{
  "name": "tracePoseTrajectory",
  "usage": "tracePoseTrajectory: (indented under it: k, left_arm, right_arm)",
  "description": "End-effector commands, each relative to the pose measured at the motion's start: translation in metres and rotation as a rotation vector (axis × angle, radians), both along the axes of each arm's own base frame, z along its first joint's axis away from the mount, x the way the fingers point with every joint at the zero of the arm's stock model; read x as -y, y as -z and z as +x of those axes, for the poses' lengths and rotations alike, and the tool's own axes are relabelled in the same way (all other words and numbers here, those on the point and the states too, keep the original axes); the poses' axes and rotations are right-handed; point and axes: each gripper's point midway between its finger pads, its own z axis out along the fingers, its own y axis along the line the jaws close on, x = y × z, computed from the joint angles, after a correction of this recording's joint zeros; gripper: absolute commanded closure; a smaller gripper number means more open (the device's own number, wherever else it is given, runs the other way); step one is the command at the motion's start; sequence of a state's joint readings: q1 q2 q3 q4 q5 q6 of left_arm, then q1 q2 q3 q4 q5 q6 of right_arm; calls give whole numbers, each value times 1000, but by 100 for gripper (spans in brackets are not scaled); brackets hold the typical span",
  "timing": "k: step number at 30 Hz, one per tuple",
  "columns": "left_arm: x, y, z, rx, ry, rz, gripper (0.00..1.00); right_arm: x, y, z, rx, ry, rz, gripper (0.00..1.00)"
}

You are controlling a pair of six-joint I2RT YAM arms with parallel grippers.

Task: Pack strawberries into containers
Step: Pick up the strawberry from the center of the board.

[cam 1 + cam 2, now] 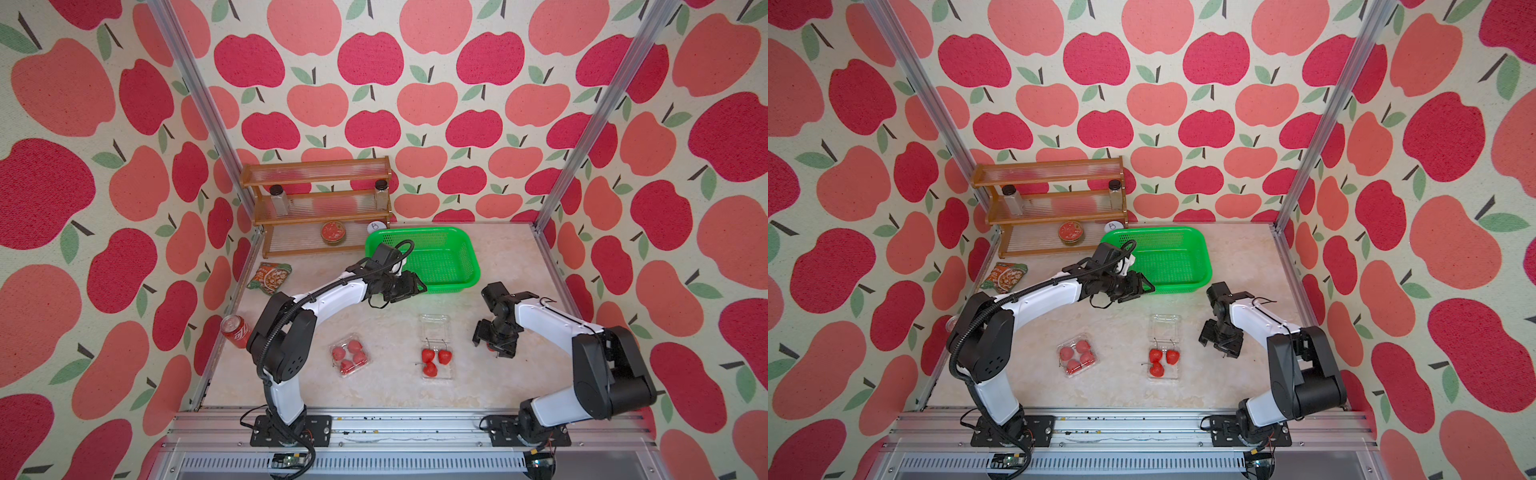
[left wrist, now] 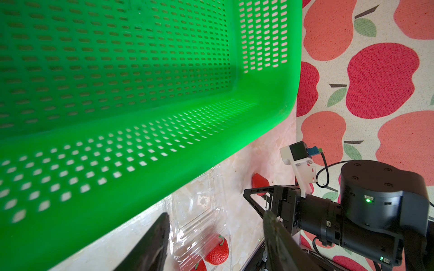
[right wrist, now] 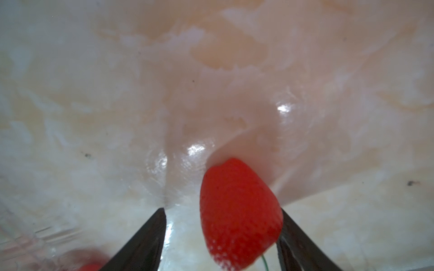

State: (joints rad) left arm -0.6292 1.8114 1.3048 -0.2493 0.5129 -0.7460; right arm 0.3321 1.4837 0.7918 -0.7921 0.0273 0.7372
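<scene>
- In both top views, a closed container [image 1: 350,356] sits on the surface [image 1: 395,399] near the left arm's base with four strawberries [image 1: 354,346] inside; that box looks finished
- Well apart from it, the open container [image 1: 434,326] holds three berries in its tray, with its lid laid flat toward the green basket [image 1: 415,231], which looks empty
- By my judgement the task is near its end, with one berry to place and that lid to shut
- The right end effector [image 1: 492,347] points down just beside the open container, and the left end effector [image 1: 417,286] hovers at the basket's near rim
- The surface is pale and marbled, with apple wallpaper [image 1: 374,58] on the walls around it; a wooden rack [image 1: 316,199] stands at the back, and a snack packet [image 1: 270,277] and a soda can [image 1: 235,331] lie along the left edge
- In the left wrist view, the left end effector [image 2: 216,214] has its fingers spread with nothing between them; past the basket wall [image 2: 270,105] the last strawberry [image 2: 259,181] lies on the surface by the right end effector [image 2: 258,192]
- In the right wrist view, the last strawberry [image 3: 239,211] sits between the spread fingers of the right end effector [image 3: 222,210], touching one with a clear gap to the other, so it is straddled but not yet gripped
</scene>
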Motion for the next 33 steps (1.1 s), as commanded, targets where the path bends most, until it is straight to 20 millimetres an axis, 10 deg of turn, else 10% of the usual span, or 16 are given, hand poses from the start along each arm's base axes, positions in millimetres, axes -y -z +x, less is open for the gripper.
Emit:
tracePoseTrajectory:
  k: [1, 14, 33]
  left_arm:
    - [-3, -9, -2, 15, -16, -10, 38]
    - [-5, -4, -5, 4, -21, -8, 38]
    - [-7, -6, -6, 5, -25, -11, 38]
  right_arm:
    - [5, 0, 5, 6, 13, -12, 26]
    - [9, 2, 9, 15, 15, -13, 49]
    - [16, 6, 15, 13, 27, -2, 50]
